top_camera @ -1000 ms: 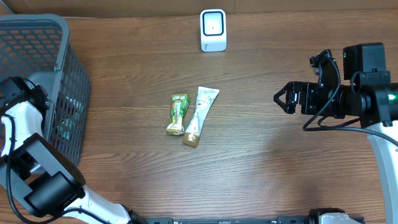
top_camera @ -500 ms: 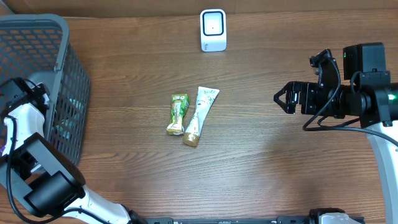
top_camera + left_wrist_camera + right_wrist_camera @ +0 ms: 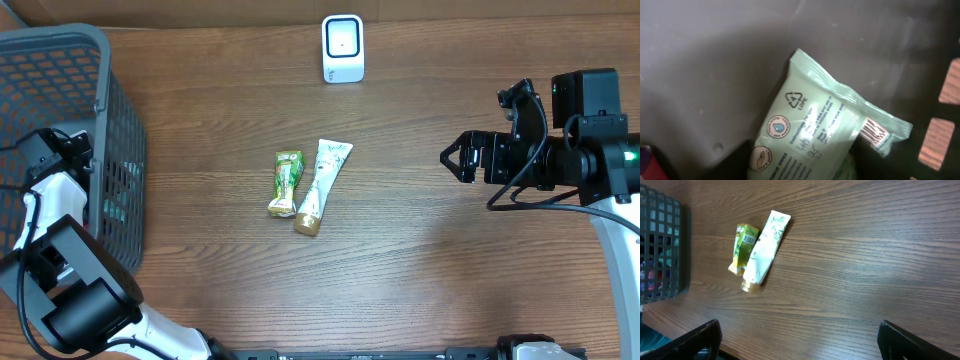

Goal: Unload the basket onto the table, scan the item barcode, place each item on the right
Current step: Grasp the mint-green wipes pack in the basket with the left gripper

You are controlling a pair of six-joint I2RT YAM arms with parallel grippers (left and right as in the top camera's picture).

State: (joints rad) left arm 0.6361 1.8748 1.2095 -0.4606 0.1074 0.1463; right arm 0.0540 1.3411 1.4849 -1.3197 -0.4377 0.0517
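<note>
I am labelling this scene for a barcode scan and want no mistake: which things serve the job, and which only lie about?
For the job: white scanner; pale green pack in the grey basket, its barcode facing the left wrist camera.
Lying about, it seems: small green packet; white tube, side by side on the table.

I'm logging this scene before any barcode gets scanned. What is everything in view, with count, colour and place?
table: one, brown wood, under everything
basket: one, grey mesh, at the table's left edge
wipes pack: one, pale green, inside the basket, barcode facing the wrist camera
scanner: one, white, far centre of the table
sachet: one, green, mid-table, beside the tube
tube: one, white with a brown cap, mid-table
left arm: one, black and white, reaching into the basket
right gripper: one, black, open and empty, over the table's right side
</note>
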